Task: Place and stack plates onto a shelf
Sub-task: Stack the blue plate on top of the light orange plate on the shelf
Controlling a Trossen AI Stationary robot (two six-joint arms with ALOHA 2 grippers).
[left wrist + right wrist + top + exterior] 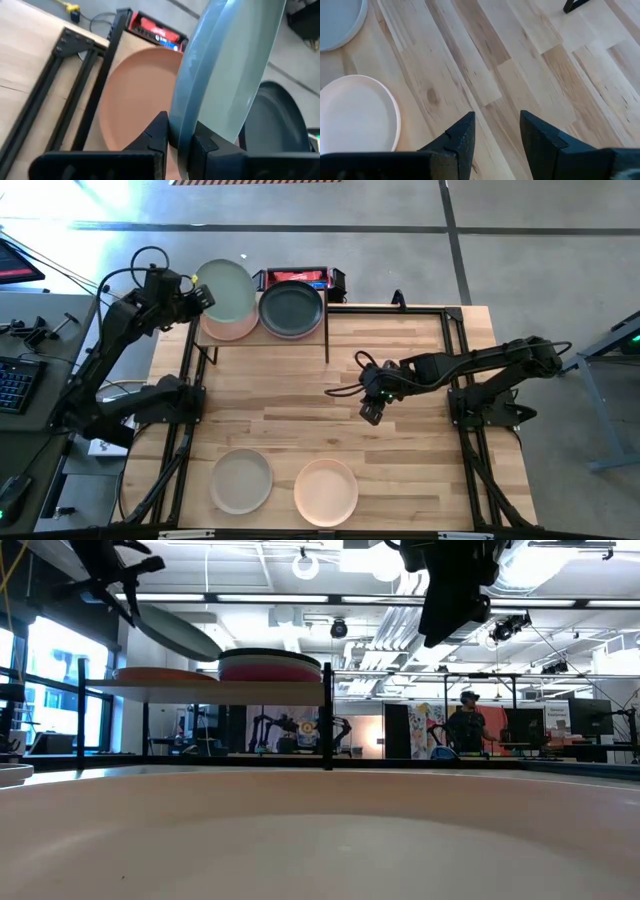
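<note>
The shelf (pixel 300 338) stands at the table's far edge. On its left half lies a peach plate (pixel 135 100). On its right half a dark grey plate (pixel 292 308) tops a small stack (pixel 270 668) with a magenta plate under it. My left gripper (pixel 200 295) is shut on a pale sage plate (pixel 225 288), held tilted over the peach plate. My right gripper (pixel 372 412) hangs open above the table's middle right, nothing between its fingers (pixel 460 137). A pale plate (pixel 241 480) and a peach plate (pixel 326 491) lie flat near the table's front edge. My left gripper pinches the pale sage plate's rim (pixel 181 125) between its two fingers, one on each face. The fingers slant down from the table's left side. The plate (pixel 175 630) is lifted clear and tilted, sloping down from the gripper toward the stack.
A red and black box (pixel 300 277) sits just behind the shelf. Black frame rails (pixel 455 340) run along the table's edges. Bare wood lies between the shelf and the two front plates. A person (pixel 465 725) stands far back in the room.
</note>
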